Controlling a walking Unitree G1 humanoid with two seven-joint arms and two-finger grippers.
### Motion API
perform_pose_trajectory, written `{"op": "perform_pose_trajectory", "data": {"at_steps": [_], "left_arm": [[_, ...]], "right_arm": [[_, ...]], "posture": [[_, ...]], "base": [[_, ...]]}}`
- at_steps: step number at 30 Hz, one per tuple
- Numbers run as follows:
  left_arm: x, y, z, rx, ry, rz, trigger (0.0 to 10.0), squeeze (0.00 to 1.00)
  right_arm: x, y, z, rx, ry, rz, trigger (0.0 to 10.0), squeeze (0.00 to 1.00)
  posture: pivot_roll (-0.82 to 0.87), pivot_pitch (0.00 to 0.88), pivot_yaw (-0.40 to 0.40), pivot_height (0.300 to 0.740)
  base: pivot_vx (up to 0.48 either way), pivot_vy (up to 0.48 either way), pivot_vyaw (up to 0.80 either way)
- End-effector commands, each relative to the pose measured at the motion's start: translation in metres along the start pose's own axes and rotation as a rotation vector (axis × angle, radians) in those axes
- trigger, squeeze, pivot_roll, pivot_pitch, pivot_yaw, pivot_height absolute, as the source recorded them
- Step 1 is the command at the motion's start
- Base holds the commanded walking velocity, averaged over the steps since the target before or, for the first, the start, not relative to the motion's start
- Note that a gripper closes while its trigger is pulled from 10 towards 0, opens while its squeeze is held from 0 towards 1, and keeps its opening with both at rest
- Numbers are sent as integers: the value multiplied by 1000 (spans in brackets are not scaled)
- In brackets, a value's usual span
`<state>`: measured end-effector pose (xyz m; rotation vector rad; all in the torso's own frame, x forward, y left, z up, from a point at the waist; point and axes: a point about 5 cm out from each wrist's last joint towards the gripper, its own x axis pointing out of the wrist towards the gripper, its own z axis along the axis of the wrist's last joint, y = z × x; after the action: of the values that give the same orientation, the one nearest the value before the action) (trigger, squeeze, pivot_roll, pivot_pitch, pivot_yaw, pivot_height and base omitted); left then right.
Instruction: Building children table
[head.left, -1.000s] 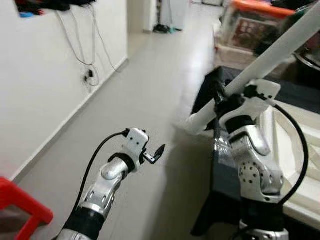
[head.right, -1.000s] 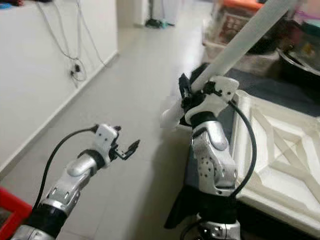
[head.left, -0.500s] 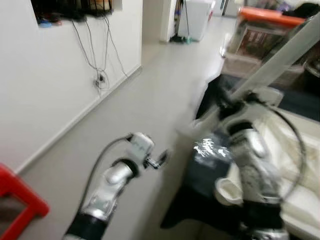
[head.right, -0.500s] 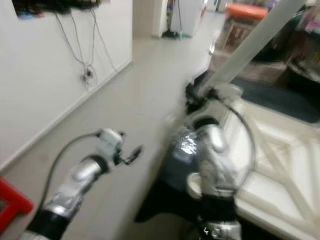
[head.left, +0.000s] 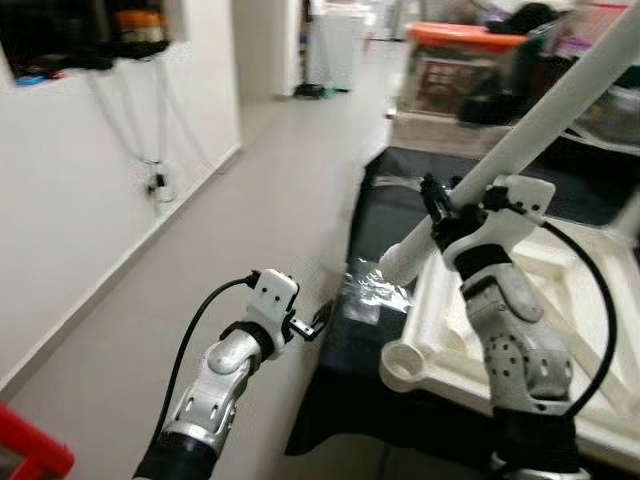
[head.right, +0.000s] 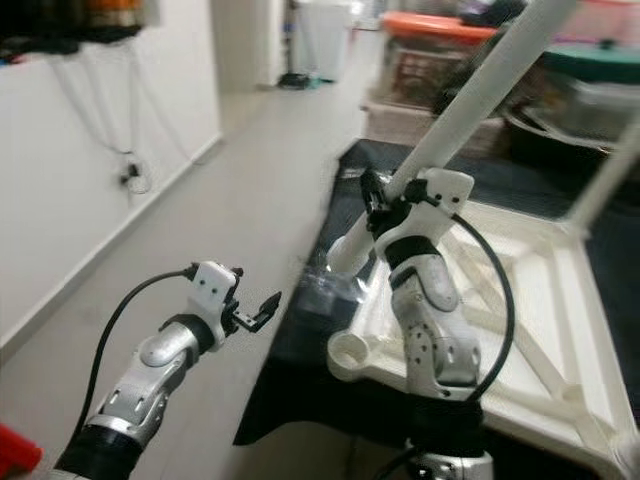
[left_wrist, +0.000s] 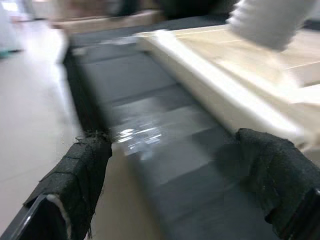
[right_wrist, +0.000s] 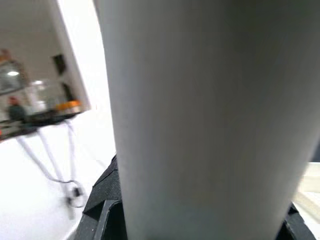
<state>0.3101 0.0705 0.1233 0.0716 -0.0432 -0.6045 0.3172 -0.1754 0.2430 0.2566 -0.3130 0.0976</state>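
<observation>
Two pincers are showing: the right pincer (head.left: 447, 205) is pinching a long white table leg (head.left: 540, 116), which is slanting up and away above the overturned white tabletop (head.right: 560, 300) lying on a black cloth (head.left: 372, 232) on a raised table. Its lower end is hanging near the tabletop's round corner socket (head.left: 402, 362). The left pincer (head.left: 318, 320) is hovering with its padded fingers (left_wrist: 82, 172) spread apart and holding nothing, just beside the cloth's edge and short of the tabletop.
</observation>
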Motion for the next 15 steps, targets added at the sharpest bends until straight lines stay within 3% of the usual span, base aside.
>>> {"op": "perform_pose_trajectory", "data": {"at_steps": [1, 5, 7, 15], "left_arm": [[-3, 0, -1, -16, 7, 1, 10000, 0], [-3, -3, -1, -6, 6, -2, 10000, 0], [-3, -3, -1, 5, 3, 1, 10000, 0], [-2, -3, -3, 44, 15, 4, 10000, 0]], "right_arm": [[1, 4, 0, -4, -10, 23, 10000, 0], [1, 5, 0, -1, -10, 26, 10000, 0], [1, 6, 0, -9, -10, 29, 10000, 0], [0, 9, -4, -15, 3, 40, 10000, 0]], "posture": [[70, 0, -97, 740], [70, 0, -97, 740], [70, 0, -97, 740], [70, 0, -98, 740]], "base": [[0, 0, -800], [0, 0, -800], [0, 0, 0], [0, -474, 0]]}}
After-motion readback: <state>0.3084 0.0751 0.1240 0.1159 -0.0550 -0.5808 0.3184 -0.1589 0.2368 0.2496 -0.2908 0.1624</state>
